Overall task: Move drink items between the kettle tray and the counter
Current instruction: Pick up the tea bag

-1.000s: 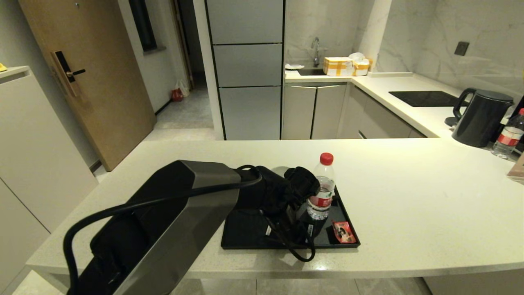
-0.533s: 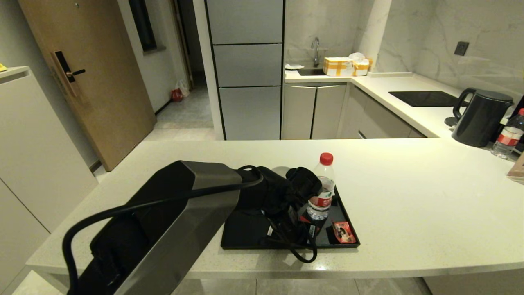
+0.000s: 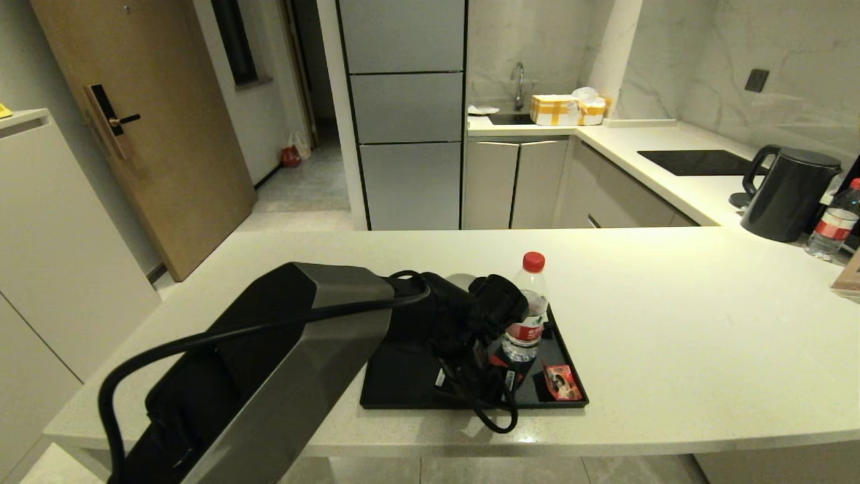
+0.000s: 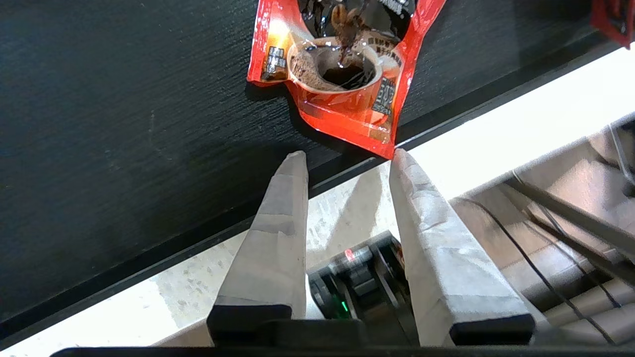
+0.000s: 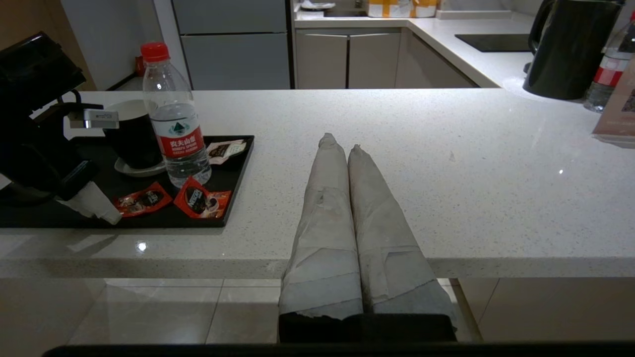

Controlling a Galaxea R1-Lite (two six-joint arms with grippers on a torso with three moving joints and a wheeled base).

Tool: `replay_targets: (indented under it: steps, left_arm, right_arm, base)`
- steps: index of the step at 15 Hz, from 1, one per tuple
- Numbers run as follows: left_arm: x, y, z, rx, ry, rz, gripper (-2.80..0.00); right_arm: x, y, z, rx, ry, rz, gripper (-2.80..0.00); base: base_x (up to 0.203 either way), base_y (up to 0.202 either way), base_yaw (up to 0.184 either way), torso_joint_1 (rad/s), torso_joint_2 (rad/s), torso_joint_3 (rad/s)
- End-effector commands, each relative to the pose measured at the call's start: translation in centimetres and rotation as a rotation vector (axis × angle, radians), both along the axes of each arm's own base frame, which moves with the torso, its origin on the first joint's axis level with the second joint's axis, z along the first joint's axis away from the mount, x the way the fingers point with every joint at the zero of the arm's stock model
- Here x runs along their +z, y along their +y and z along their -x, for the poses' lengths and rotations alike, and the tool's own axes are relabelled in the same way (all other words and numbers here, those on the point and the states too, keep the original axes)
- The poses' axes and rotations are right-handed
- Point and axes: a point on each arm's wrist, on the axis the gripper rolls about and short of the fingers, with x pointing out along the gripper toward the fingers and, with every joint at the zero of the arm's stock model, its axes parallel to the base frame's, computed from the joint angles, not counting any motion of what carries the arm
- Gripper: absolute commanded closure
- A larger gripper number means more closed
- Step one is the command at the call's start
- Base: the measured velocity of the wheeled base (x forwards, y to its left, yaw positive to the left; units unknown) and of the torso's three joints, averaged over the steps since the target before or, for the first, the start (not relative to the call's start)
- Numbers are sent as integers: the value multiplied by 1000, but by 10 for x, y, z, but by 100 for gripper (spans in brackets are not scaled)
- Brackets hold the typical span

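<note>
**Left gripper over a red sachet, nothing moved off the tray yet**

You've got the left gripper (image 4: 347, 156) down at the near rim of the kettle tray (image 3: 403, 376), fingers spread and empty, tips straddling the corner of a red coffee sachet (image 4: 342, 79). No grasp yet.

Still on the tray, left to right in the right wrist view: black mug (image 5: 134, 134) on a saucer, the water bottle (image 5: 171, 119) standing upright just beside it, a pale sachet (image 5: 225, 148) behind it, and two red sachets (image 5: 144, 199) (image 5: 203, 201) in front of the bottle.

The counter (image 3: 672, 323) around the tray holds no drink items, so I'd judge the transfer is at its start: every item is left to move.

Readable text: "NESCAFE" on the right-hand red sachet. The bottle's red label has Chinese characters and a green logo, too small to read.

Right gripper (image 5: 340, 141) is parked above counter height, fingers pressed together, holding nothing.

Far right: black kettle (image 3: 789, 195) and a second bottle (image 3: 833, 222), well apart from the tray.
</note>
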Motion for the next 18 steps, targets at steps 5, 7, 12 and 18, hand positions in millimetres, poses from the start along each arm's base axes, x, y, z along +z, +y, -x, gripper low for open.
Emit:
replay_targets:
  steps: [5, 7, 12, 18]
  left_arm:
    - [-3, 0, -12, 82, -91, 11, 0]
    - [0, 0, -12, 85, -93, 18, 0]
    - [7, 2, -8, 79, -90, 26, 0]
    - [31, 5, 7, 55, -97, 57, 0]
  right_arm:
    - [-11, 0, -4, 0, 40, 0, 0]
    - [-11, 0, -4, 0, 40, 0, 0]
    - [-11, 0, -4, 0, 40, 0, 0]
    - [-11, 0, -4, 0, 40, 0, 0]
  base:
    - [0, 0, 0, 0, 0, 0]
    - [0, 0, 0, 0, 0, 0]
    - [0, 0, 0, 0, 0, 0]
    - [0, 0, 0, 0, 0, 0]
